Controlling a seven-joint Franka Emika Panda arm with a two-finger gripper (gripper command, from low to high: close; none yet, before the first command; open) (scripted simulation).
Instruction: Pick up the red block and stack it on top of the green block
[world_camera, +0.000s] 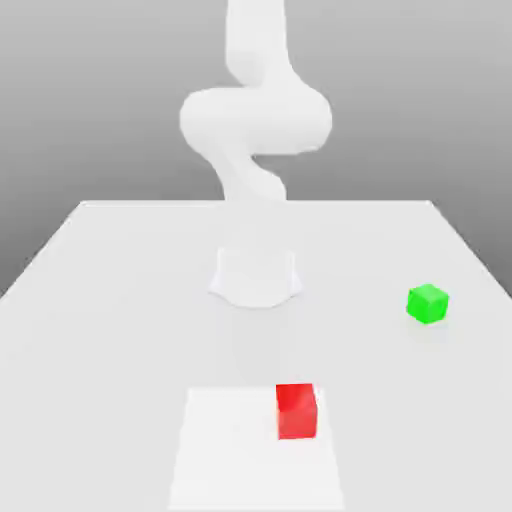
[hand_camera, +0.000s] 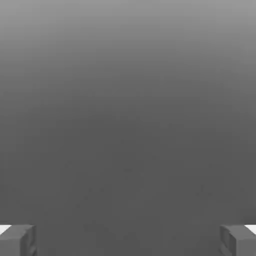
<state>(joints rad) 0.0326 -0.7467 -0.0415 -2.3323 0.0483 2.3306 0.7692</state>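
**Two blocks apart on a pale table, fingers spread wide**

A flat white table takes up the lower half of the exterior view, its far edge running straight across against a plain grey backdrop that lightens toward the top. The table's surface is smooth and bare of markings, apart from a slightly brighter white square patch at the near edge.

The white robot arm rises from a round base near the middle of the table and bends upward out of the top of the picture.

The red block rests on the white patch, at its far corner toward the exterior view's right. The green block sits on the bare table farther back and well off toward the exterior view's right, near that edge of the table. The two cubes are well apart and each lies flat on the surface, with nothing touching either one.

In the hand view, the gripper has its two grey fingertips standing far apart at opposite sides, spread wide with nothing between them, against an even grey ground.
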